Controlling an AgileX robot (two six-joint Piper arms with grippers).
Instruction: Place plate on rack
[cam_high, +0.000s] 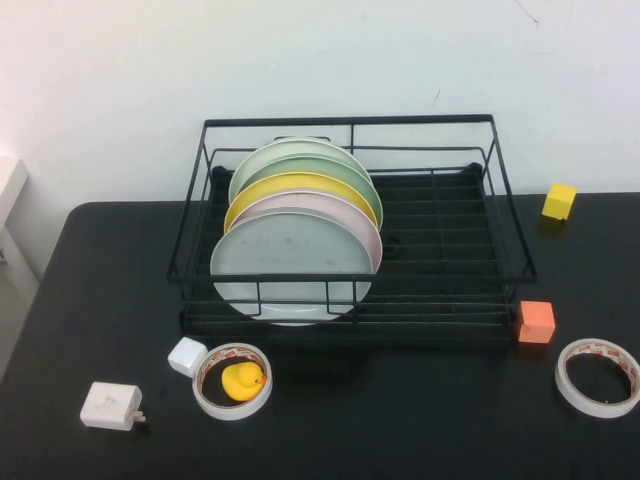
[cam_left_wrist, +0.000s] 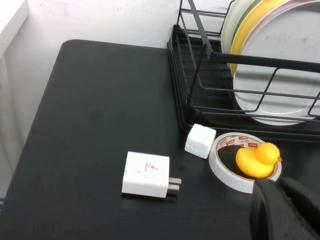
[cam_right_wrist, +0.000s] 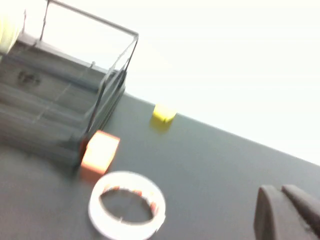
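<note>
The pale grey-blue plate (cam_high: 290, 265) stands on edge at the front of a row of plates in the left half of the black wire rack (cam_high: 440, 240). Behind it stand a pale pink plate (cam_high: 345, 212), a yellow plate (cam_high: 300, 184) and green ones. The plate (cam_left_wrist: 280, 75) and rack (cam_left_wrist: 200, 80) also show in the left wrist view. Neither arm shows in the high view. My left gripper (cam_left_wrist: 280, 187) is shut and empty, above the table beside the tape roll with the duck. My right gripper (cam_right_wrist: 280, 192) is shut and empty, over the table to the right of the rack (cam_right_wrist: 50, 100).
In front of the rack on the left lie a tape roll (cam_high: 232, 381) with a yellow duck (cam_high: 243, 380) inside, a white cube (cam_high: 187, 356) and a white charger (cam_high: 110, 406). On the right are an orange block (cam_high: 536, 322), a yellow block (cam_high: 559, 200) and another tape roll (cam_high: 598, 377).
</note>
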